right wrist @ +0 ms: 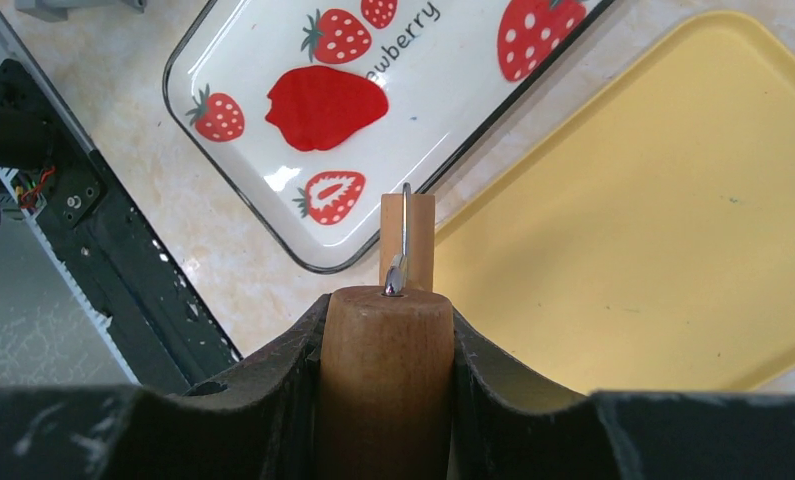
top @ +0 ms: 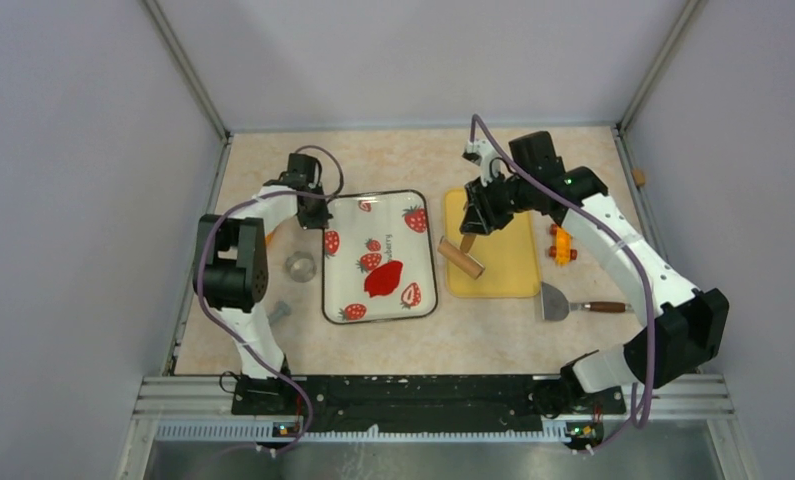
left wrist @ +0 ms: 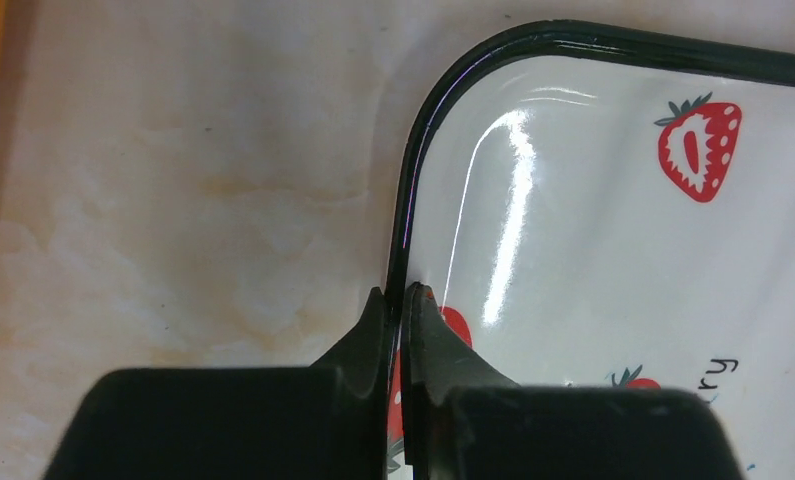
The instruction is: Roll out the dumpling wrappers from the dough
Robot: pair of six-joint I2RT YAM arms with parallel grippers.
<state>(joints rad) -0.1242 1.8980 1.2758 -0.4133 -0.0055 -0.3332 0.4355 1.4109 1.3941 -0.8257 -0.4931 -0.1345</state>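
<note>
Standing between plain pale walls (top: 73, 200), the table (top: 373, 160) has a light stone look. On it a strawberry tray (top: 345, 285) and a yellow tray (top: 508, 270) sit side by side. The dough (top: 384, 279) lies flat near the middle of the strawberry tray. It is a red blob, its long way slanting from near-left to far-right, thinner tip far-right. The right jaws hug the handle of a wooden rolling pin (top: 461, 258) by the yellow tray's left edge. The left jaws pinch tight on the strawberry tray's far-left rim.
</note>
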